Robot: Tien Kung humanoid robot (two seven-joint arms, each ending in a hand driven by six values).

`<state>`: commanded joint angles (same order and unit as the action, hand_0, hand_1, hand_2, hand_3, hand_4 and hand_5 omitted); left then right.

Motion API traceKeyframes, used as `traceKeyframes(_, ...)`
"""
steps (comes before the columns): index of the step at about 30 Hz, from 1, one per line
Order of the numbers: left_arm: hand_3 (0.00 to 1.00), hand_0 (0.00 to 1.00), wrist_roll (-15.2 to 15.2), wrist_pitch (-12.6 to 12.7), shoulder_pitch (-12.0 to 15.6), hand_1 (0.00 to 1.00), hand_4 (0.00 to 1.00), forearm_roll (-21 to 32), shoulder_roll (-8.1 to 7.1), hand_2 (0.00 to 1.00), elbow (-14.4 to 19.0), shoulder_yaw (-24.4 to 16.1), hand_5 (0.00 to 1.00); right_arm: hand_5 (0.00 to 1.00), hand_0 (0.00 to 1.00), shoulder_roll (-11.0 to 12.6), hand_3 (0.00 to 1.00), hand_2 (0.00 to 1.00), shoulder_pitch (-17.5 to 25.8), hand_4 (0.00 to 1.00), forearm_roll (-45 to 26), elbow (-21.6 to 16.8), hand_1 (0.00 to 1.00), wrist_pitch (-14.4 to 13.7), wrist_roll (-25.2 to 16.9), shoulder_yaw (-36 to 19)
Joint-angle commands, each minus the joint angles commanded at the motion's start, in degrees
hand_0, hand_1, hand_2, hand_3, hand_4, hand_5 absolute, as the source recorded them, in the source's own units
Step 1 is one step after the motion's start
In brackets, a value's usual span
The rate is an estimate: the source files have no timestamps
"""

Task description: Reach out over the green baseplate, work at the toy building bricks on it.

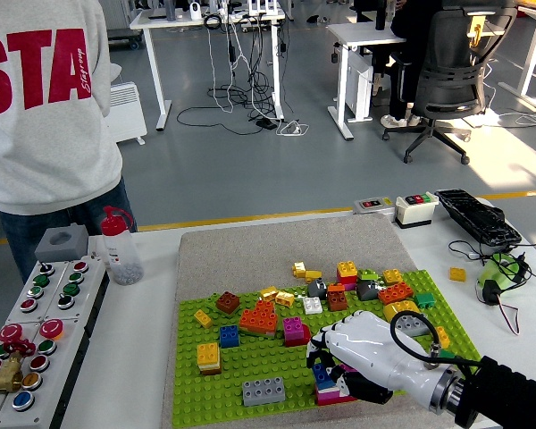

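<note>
Bricks [261,318] lie scattered over the green baseplate [250,362], which sits on a grey mat [250,250] on the counter [129,357]. From the right, the right hand [362,356] rests low at the baseplate's near edge, its fingers [326,357] curled around a blue-and-pink brick stack [325,388]. A person [49,116] stands at the far left.

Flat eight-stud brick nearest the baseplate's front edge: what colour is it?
Grey: the flat eight-stud brick, clearest in the head view.
</note>
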<state>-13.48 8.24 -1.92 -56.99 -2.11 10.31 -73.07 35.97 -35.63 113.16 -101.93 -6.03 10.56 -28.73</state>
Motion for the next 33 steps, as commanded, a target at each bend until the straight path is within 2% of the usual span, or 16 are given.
traceKeyframes(18, 0.668, 0.724, -0.15, -0.02, 0.35, 0.76, 0.472, -0.68, 0.12, 0.765, 0.0, -0.26, 0.998, 0.056, 0.408, -1.65, 0.539, 0.58, -0.49, 0.019, -0.62, 0.06, 0.503, 0.78, 0.31, 2.14)
traceKeyframes(33, 0.669, 0.724, 0.02, -0.06, 0.19, 0.761, 0.471, -0.35, 0.11, 0.766, 0.0, -0.01, 0.998, 0.048, 0.404, -2.29, 0.536, 0.577, -0.49, 0.021, -0.98, 3.64, 0.502, 0.82, 0.18, 2.06)
